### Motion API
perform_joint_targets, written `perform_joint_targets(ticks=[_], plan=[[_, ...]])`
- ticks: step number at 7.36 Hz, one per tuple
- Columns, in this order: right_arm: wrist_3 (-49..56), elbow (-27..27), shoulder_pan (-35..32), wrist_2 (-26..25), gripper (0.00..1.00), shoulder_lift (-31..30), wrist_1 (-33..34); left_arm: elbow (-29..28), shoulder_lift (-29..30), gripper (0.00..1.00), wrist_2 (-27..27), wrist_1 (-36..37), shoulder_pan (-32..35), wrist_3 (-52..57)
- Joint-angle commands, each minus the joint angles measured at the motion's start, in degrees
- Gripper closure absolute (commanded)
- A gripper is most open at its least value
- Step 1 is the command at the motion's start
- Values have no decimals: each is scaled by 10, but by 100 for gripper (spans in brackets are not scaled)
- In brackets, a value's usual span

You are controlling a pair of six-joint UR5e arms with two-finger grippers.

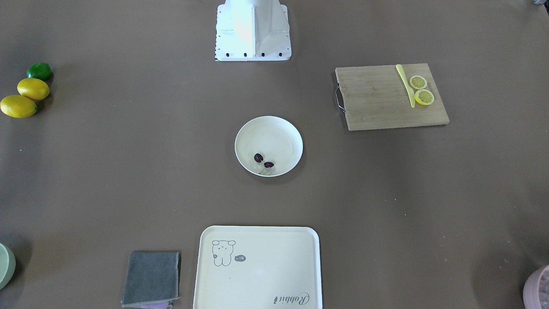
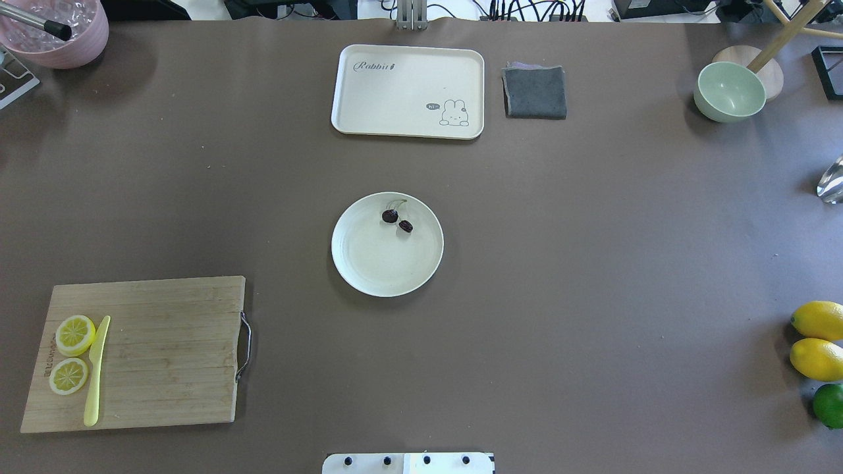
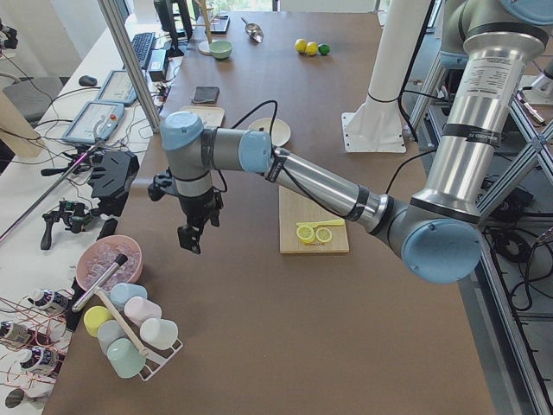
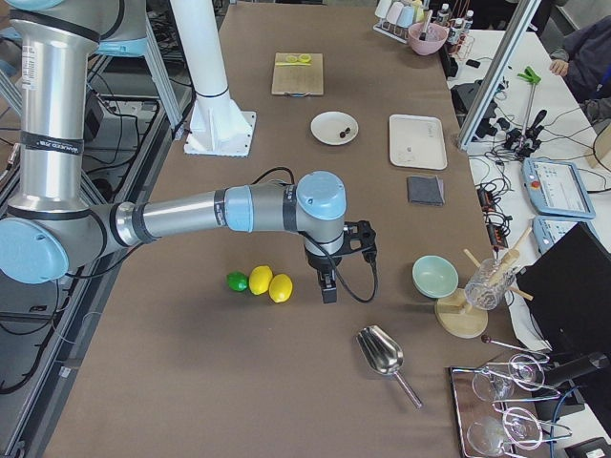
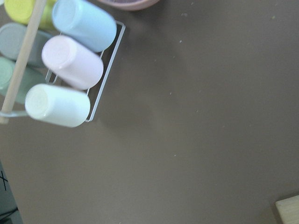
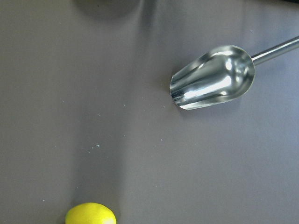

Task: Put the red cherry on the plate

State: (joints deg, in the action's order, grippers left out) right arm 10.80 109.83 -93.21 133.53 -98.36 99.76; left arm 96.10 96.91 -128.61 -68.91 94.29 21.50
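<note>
The red cherry (image 1: 258, 158), two tiny dark fruits on thin pale stems, lies inside the round cream plate (image 1: 274, 135) at mid-table, near the rim that faces the tray. In the overhead view the red cherry (image 2: 390, 216) sits in the far part of the plate (image 2: 382, 263). My left gripper (image 3: 192, 238) hangs above the table's left end near a cup rack, far from the plate. My right gripper (image 4: 327, 289) hovers at the right end beside the lemons. Both show only in the side views, and both are open.
A cream tray (image 2: 407, 91) and a grey cloth (image 2: 535, 92) lie beyond the plate. A wooden board (image 2: 158, 349) carries lemon slices (image 2: 74, 334) and a yellow knife (image 2: 95, 370). Lemons (image 2: 818, 340), a lime (image 2: 830, 405), a green bowl (image 2: 729, 91) and a metal scoop (image 6: 212, 77) are at the right end.
</note>
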Motion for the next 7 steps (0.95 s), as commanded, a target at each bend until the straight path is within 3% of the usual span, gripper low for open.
perform_joint_targets(ticks=[1,2,7], plan=[[6,-21,-6,-13,0,-5,6,-1,-67,2,-28,-69,11,-51],[4,-32,-6,-10,0,-4,4,-1,-68,2,-29,-70,10,-100],[10,-37,-5,-10,0,-7,2,5,-68,2,-30,-71,10,-99]])
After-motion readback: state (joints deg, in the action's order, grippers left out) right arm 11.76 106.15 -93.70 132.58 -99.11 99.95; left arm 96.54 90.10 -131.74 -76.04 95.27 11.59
